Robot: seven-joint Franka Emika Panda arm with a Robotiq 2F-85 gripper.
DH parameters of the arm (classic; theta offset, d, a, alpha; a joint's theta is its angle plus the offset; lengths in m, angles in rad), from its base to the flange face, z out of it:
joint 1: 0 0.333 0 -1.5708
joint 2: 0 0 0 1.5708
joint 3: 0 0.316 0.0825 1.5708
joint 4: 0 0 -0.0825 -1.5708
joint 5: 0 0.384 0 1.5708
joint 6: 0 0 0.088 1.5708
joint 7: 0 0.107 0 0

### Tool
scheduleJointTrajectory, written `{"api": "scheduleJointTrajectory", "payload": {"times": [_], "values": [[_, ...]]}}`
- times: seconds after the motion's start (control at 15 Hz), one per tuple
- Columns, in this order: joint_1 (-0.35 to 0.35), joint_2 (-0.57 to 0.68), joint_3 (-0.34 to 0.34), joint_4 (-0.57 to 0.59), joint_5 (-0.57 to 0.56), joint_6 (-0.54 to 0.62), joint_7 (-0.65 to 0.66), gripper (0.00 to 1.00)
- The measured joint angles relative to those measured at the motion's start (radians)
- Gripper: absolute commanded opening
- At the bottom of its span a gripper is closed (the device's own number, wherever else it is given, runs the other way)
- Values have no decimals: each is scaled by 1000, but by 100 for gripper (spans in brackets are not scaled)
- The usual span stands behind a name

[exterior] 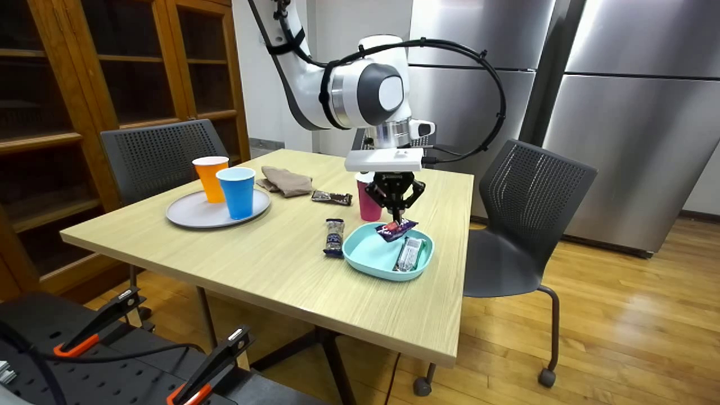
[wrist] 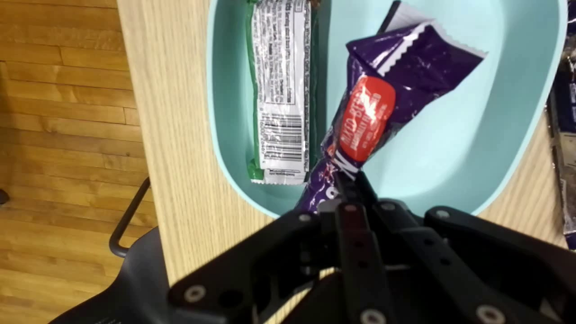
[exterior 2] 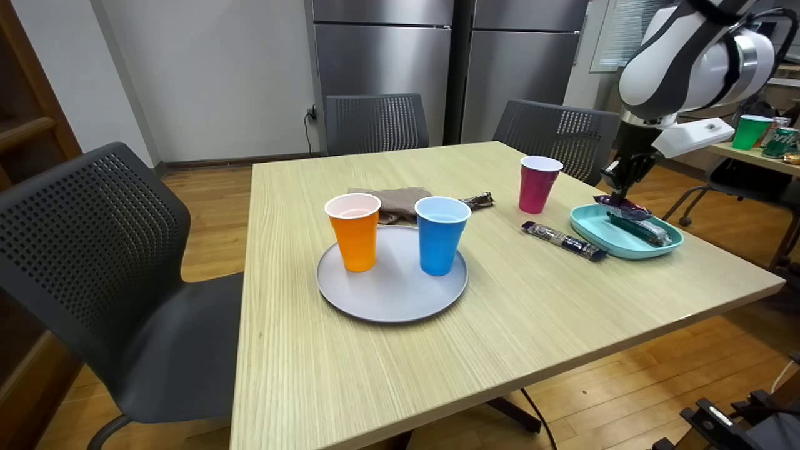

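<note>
My gripper [exterior: 397,216] is shut on a purple snack bar [wrist: 371,112] with a red label, pinching it near the middle of its wrapper. The purple bar is tilted, at a turquoise tray [wrist: 513,148]; in both exterior views it shows over the inside of that tray, and whether it touches the bottom I cannot tell. A green and white bar [wrist: 283,85] lies in the tray, beside the held one. In an exterior view the gripper [exterior 2: 619,195] comes down from above, its fingertips against the purple wrapper [exterior 2: 631,210]. Part of the bar is hidden behind the fingers in the wrist view.
A dark blue bar [exterior: 334,237] lies just outside the tray, and a maroon cup [exterior: 369,202] stands behind it. Farther off are a brown bar [exterior: 332,197], a cloth [exterior: 287,181], and a grey plate [exterior: 194,211] bearing orange [exterior 2: 354,240] and blue [exterior 2: 441,244] cups.
</note>
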Motion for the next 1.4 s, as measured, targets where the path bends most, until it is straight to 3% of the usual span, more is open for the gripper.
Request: {"api": "scheduleJointTrajectory", "payload": {"times": [0.27, 0.33, 0.53, 1.0, 1.13, 1.4], "values": [[-10, 0, 8, -4, -27, 0, -69, 0], [-13, 0, 8, -4, -33, 0, -86, 27], [-21, 0, 8, -6, -48, 0, -116, 41], [-40, -24, 23, -6, -31, -4, -118, 95], [-48, -39, 38, -7, -19, -8, -118, 100], [-56, -54, 73, -10, -8, -36, -121, 100]]}}
